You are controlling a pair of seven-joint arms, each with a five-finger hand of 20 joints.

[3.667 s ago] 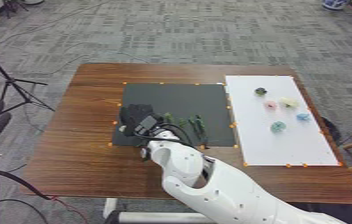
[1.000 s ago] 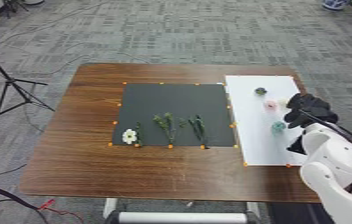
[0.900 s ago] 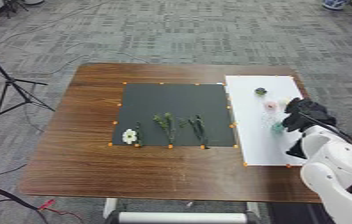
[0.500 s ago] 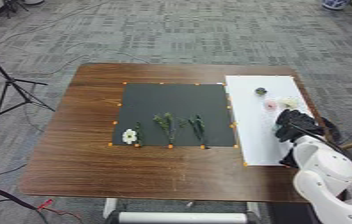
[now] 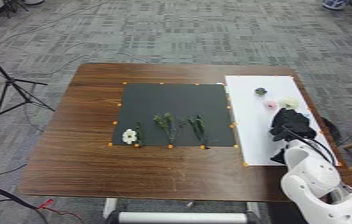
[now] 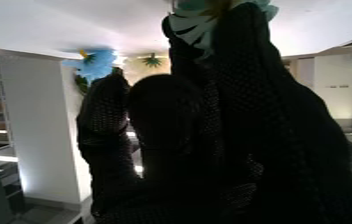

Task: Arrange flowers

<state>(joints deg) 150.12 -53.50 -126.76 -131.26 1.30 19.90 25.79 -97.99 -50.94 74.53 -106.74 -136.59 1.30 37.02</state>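
Teal flower (image 6: 193,19): on white board (image 5: 252,135), at tips of right hand (image 5: 292,124).
Right hand: partly closed, fingers curled; likely kept loose to straddle the bloom without crushing it.
Blue flower (image 6: 94,66): just beyond hand.
Pink flower (image 5: 270,105), cream flower (image 5: 288,103): beyond hand, spaced probably for single picking.
Black board (image 5: 172,97): left of hand; white flower (image 5: 130,136) beside one stem (image 5: 139,131), headless stems (image 5: 169,127) presumably awaiting blooms.
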